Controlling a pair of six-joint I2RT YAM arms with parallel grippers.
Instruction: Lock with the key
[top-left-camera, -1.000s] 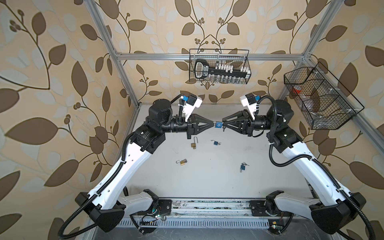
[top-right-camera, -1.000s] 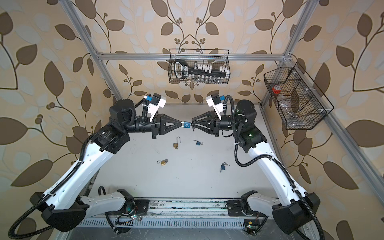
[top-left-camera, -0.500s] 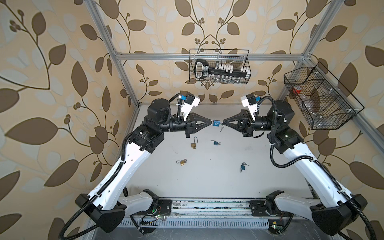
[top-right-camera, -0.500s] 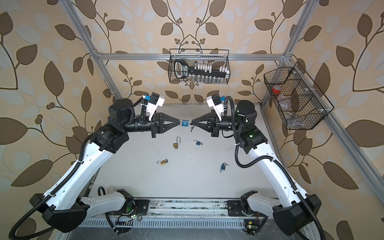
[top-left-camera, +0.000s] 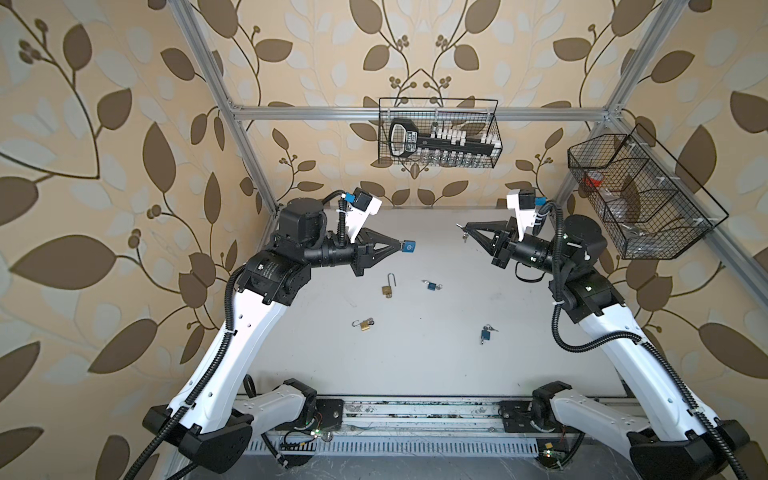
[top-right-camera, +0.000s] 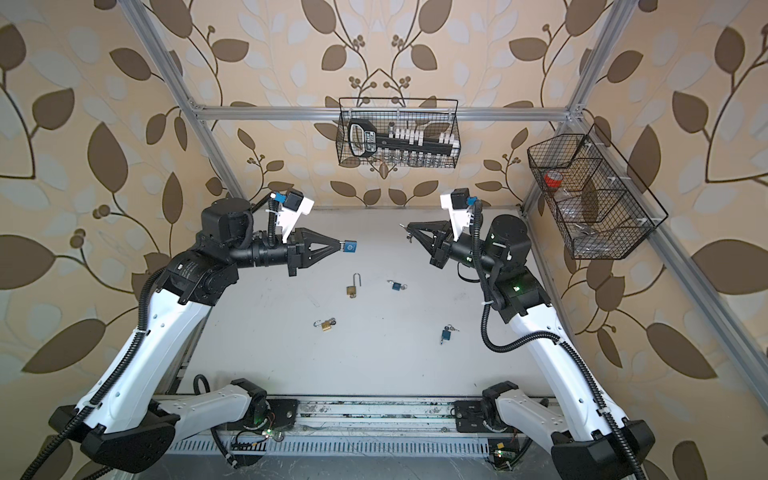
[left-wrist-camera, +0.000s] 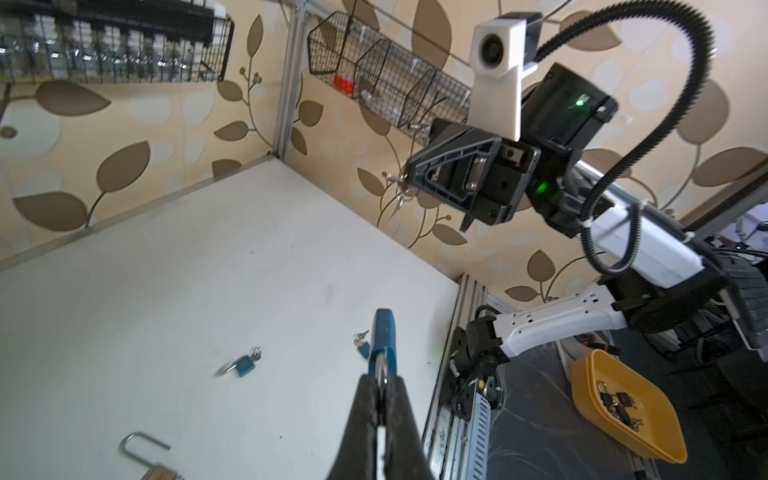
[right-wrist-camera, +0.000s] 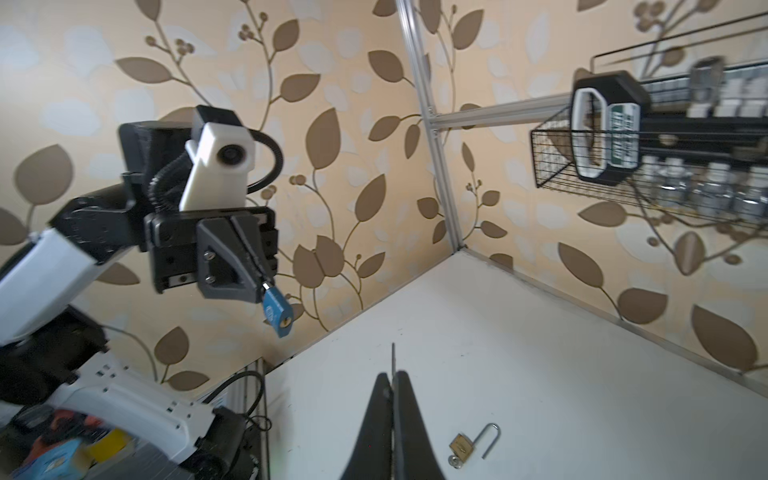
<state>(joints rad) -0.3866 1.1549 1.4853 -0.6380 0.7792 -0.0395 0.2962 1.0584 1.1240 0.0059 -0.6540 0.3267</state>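
Both top views: clamping small, likely light, rigid blue padlock (top-left-camera: 409, 247) by shackle in left gripper (top-left-camera: 401, 246). Pinching thin, probably slippery key (top-left-camera: 459, 226) in closed right gripper (top-left-camera: 467, 226).

Robot lab cell — aluminium frame (top-left-camera: 316, 111) (leafy wallpaper panels (top-left-camera: 83, 166)).
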